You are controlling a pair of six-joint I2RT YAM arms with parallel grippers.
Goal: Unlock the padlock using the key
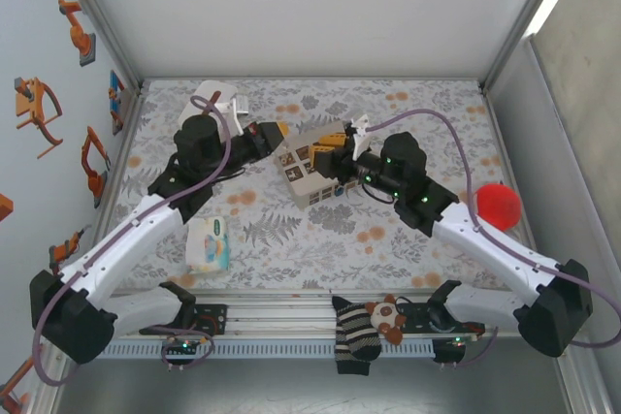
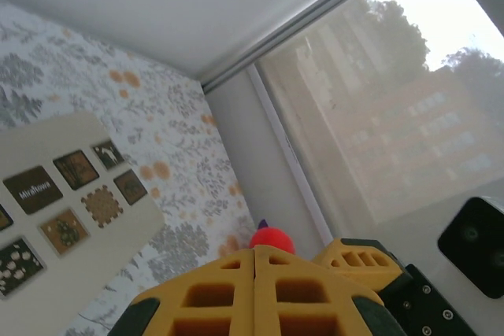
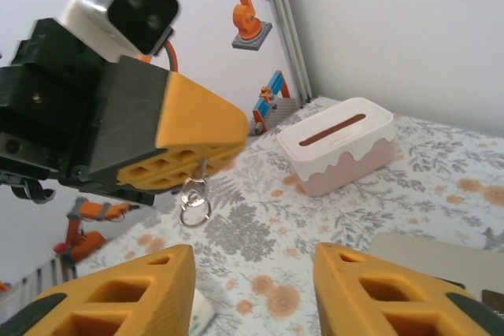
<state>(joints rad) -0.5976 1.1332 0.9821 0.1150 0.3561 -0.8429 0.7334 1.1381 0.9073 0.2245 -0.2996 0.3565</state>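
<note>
The left end effector (image 3: 222, 143) is pinched shut on what looks like the key (image 3: 194, 201), rings dangling straight down just ahead of and above the right end effector (image 3: 252, 265), whose fingers stand apart; the padlock I can't pick out.

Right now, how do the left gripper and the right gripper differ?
The left gripper is shut, its fingers pressed together; the right gripper stands open with a clear gap. The left gripper has a key ring dangling from its tips; the right gripper holds nothing. Both have yellow fingers and sit close to the beige box.
</note>
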